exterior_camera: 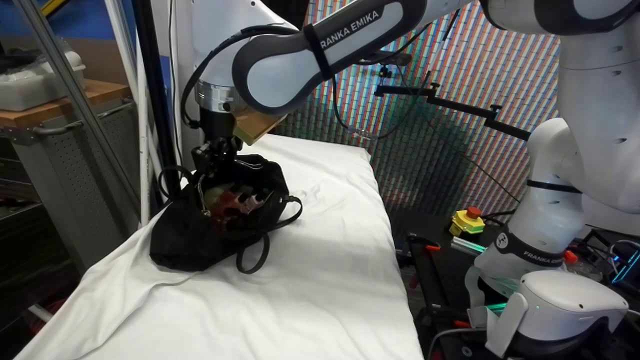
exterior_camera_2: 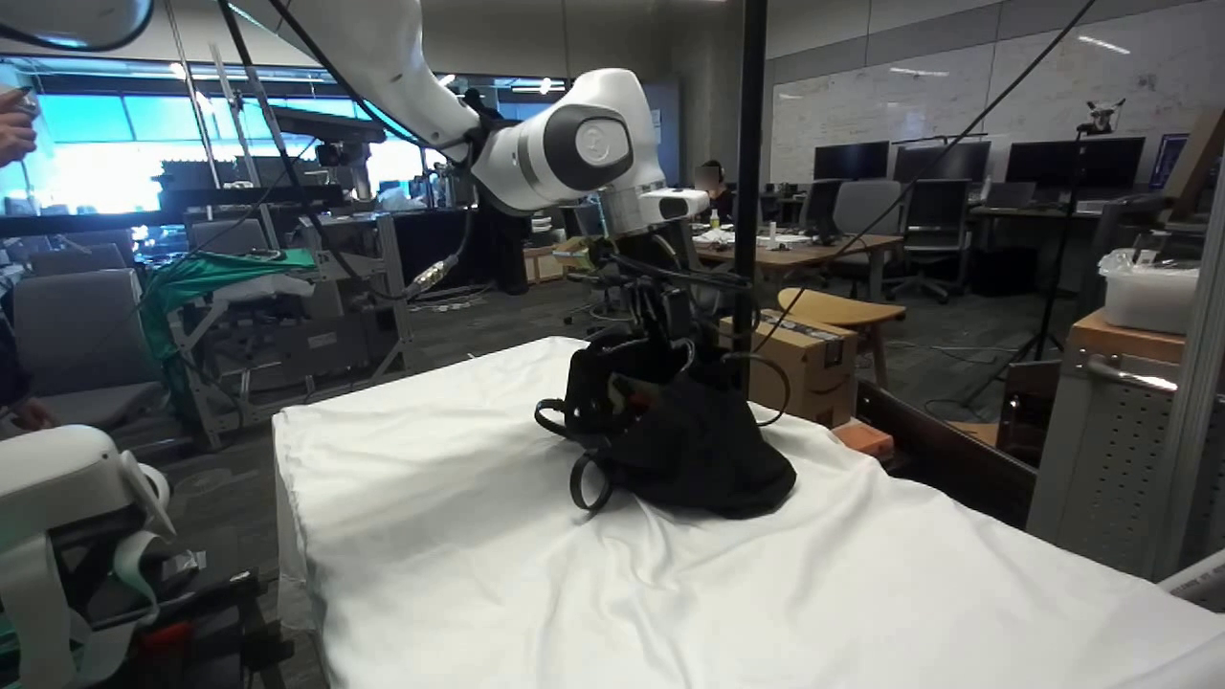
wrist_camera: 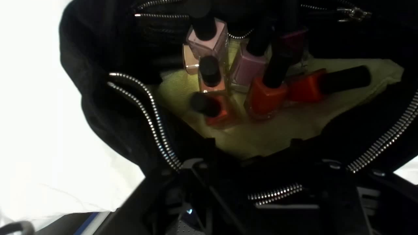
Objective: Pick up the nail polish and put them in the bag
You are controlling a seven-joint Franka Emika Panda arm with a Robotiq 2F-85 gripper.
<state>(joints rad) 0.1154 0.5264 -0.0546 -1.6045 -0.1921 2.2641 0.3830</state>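
Note:
The black bag (exterior_camera: 185,242) stands upright with its mouth open on the white-covered table, and it shows in both exterior views. Several bottles of nail polish lie on its yellowish lining in the wrist view, among them an orange-red one (wrist_camera: 266,98), a pale pink one (wrist_camera: 209,44) and a lilac one (wrist_camera: 249,67). A red bottle (wrist_camera: 222,114), slightly blurred, is closest to my fingers. My gripper (wrist_camera: 253,143) reaches down into the bag's mouth at one side, jaws apart, and I see nothing held between the fingertips. Dark fabric makes the finger outlines hard to follow.
Metal zips (wrist_camera: 153,120) run along the bag's rim close beside my fingers. A strap loop (exterior_camera: 267,245) hangs onto the white cloth (exterior_camera: 320,290). Behind the table are a cardboard box (exterior_camera_2: 804,368) and a black pole (exterior_camera_2: 749,144); a grey cabinet (exterior_camera: 85,185) stands alongside.

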